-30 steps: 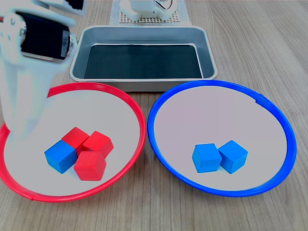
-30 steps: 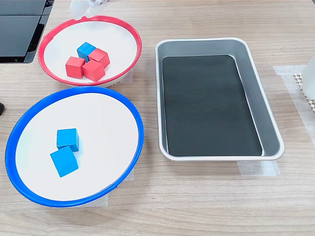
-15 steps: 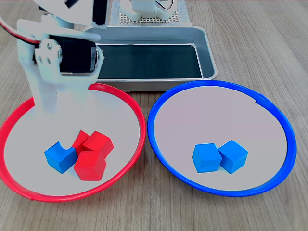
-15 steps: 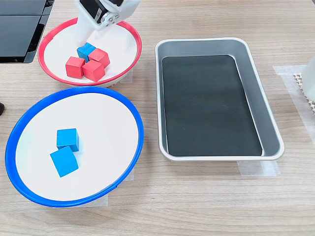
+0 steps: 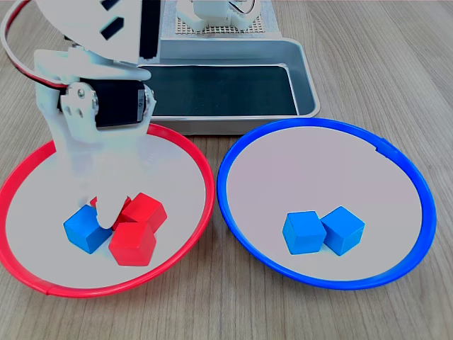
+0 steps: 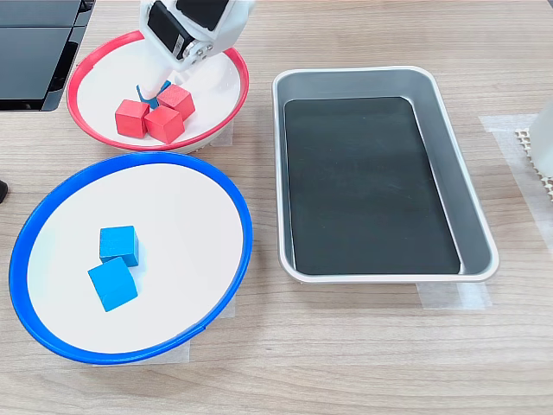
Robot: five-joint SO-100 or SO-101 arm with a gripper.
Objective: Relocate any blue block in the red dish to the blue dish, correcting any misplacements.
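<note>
Blue block (image 5: 86, 229) sits in the red dish (image 5: 185, 152), touching the red cubes (image 5: 138, 227) — three, one mostly hidden. White fingers (image 5: 106, 211) descend directly onto its inner edge; whether parted or gripping, I cannot tell. Blue dish (image 5: 233, 152) holds two blue cubes (image 5: 323, 230); metal tray (image 5: 306, 67) empty.

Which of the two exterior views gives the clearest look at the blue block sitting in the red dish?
The first exterior view: the blue block shows most of its faces in the red dish, beside the gripper. In the second exterior view only a blue sliver shows.
</note>
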